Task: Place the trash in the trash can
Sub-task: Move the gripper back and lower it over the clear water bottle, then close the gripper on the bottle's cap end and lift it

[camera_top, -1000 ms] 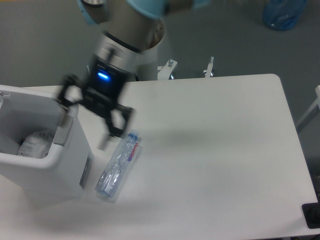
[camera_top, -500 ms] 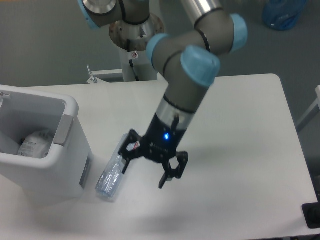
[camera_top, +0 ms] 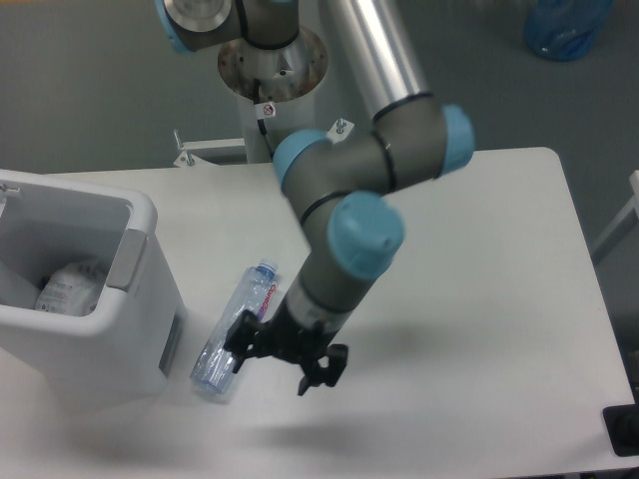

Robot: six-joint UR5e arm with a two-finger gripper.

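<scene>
A black two-finger gripper [camera_top: 279, 354] on a grey robot arm with light-blue joint caps [camera_top: 364, 230] is seen held well above a white worktop [camera_top: 449, 259], its fingers spread apart and nothing held between them. One fingertip [camera_top: 237, 351] is seen above the right edge of a crushed clear plastic water bottle with a blue cap and red label [camera_top: 237, 330]; whether the two actually touch cannot be told from this angle. The other finger [camera_top: 321, 369] is set clear of the bottle, over bare worktop.

The bottle is laid flat on the worktop, its cap end pointed up and to the right, its base end just beside the lower right corner of a large white rectangular plastic bin with a thick rounded rim [camera_top: 95, 329]. A grey panel is seen on the bin's right-hand side. The bin is stood at the left edge of the worktop, and a crumpled white paper wad [camera_top: 68, 288] is seen lying inside it, low against the near wall.

The arm's round base [camera_top: 272, 62] is mounted beyond the far edge of the worktop. A blue object [camera_top: 566, 27] is partly shown on the grey floor at the upper right.
</scene>
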